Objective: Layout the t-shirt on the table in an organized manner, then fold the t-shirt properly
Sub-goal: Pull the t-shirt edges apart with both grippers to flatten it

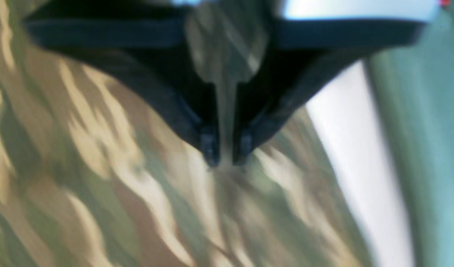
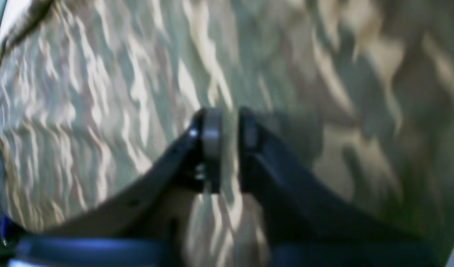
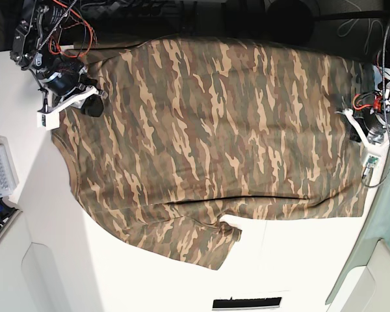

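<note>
White table (image 3: 149, 273) fills most of the base view, w/ the t-shirt (image 3: 214, 136) spread wide across it. Its top edge runs into the dark at the back, so that part is hard to see. One sleeve sticks out at the bottom, onto bare table. A dark fold line runs across the shirt low down.

Both wrist views are v. blurry. Left wrist view shows camo cloth, a white strip of table at the right & a green-grey band past it. The left gripper (image 1: 227, 154) has its two black tips close together w/ a thin strip of cloth seen through the gap, but it's above the t-shirt, not pinching it yet. Right wrist view is nearly all camo cloth. The right gripper (image 2: 227, 122) also has its tips close w/ cloth seen betw. them, not pinching the shirt yet either.

In the base view the right arm sits at the top left, reaching down to the shirt's left edge. Its black tip is above the cloth there. The left arm is at the far right, at the shirt's right edge, partly cut off by the frame. Red wires show on both arms.

A clear plastic box (image 3: 0, 172) sits at the left edge, apart from the shirt. A small black bar (image 3: 247, 303) lies at the bottom of the table.
</note>
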`<move>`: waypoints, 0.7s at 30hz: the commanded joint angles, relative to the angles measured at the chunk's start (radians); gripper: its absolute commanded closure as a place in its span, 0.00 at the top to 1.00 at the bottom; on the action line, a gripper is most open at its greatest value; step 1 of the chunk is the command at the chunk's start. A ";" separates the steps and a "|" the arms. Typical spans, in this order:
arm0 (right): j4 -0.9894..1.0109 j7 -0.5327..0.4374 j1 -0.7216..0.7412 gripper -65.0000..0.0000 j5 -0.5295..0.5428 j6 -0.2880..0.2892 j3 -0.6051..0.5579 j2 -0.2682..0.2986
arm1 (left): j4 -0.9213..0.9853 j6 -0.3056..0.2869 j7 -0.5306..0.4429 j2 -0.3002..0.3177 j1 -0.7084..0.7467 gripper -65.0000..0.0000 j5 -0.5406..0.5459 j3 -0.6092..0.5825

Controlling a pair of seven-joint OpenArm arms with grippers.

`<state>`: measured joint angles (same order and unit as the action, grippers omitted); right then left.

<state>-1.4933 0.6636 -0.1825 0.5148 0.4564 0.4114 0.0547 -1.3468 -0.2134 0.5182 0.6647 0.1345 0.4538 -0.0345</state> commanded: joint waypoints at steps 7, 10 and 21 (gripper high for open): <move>-0.017 -0.069 -0.037 0.00 -0.014 0.084 -0.001 0.012 | -0.039 -0.072 -0.008 0.011 0.085 0.04 0.010 0.008; -0.010 -0.101 -0.030 0.00 -0.064 0.083 -0.007 0.013 | -0.033 -0.094 0.002 -0.018 0.092 0.04 0.009 0.008; 0.212 -0.193 0.126 0.00 -0.170 0.078 -0.027 0.053 | 0.286 -0.093 0.009 -0.189 -0.137 0.04 -0.082 0.002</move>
<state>-1.2728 0.4713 -0.0650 0.3561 0.5476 0.3817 0.0952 -1.0737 -0.3092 0.4278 0.4755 -0.0147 0.3969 -0.0250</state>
